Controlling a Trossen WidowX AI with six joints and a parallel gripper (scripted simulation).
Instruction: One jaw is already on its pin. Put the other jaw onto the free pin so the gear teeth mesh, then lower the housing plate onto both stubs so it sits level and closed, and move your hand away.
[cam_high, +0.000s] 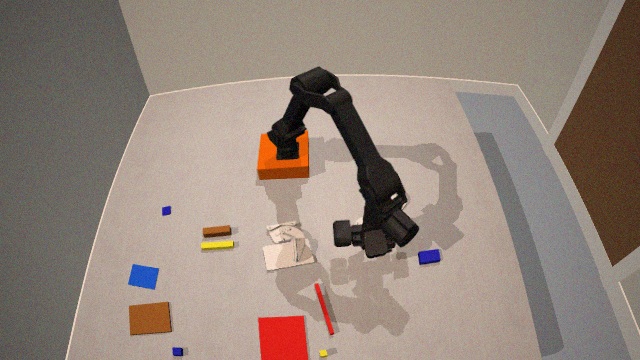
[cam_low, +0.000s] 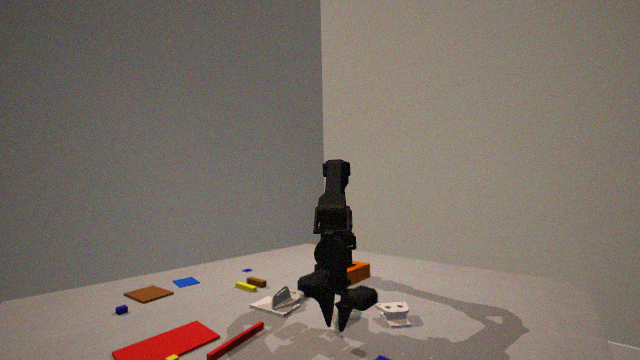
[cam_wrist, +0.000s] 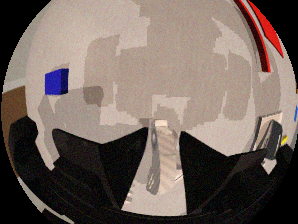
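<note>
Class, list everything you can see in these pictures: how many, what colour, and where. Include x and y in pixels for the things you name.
assembly base (cam_high: 274, 257) (cam_low: 267, 305): one, off-white, left of the gripper
loose jaw (cam_wrist: 167, 155): one, off-white, between the fingers
housing plate (cam_low: 393, 307): one, off-white, right of the gripper in the exterior view
flat pieces: three, red, brown, blue, left and front
bars: three, red, yellow, brown, left and front
small blocks: four, three blue, one yellow, scattered
mount: one, orange, under the arm
arm: one, black, over the table
gripper (cam_low: 335, 329) (cam_wrist: 164, 133): one, black, low

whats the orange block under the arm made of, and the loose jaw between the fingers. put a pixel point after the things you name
Orange block (cam_high: 283, 173) (cam_low: 361, 274): probably painted wood or matte plastic; flat, even colour, no grain visible.

Loose jaw (cam_wrist: 165, 155): perhaps matte off-white plastic; pale and shaded, without metallic glints.
</note>
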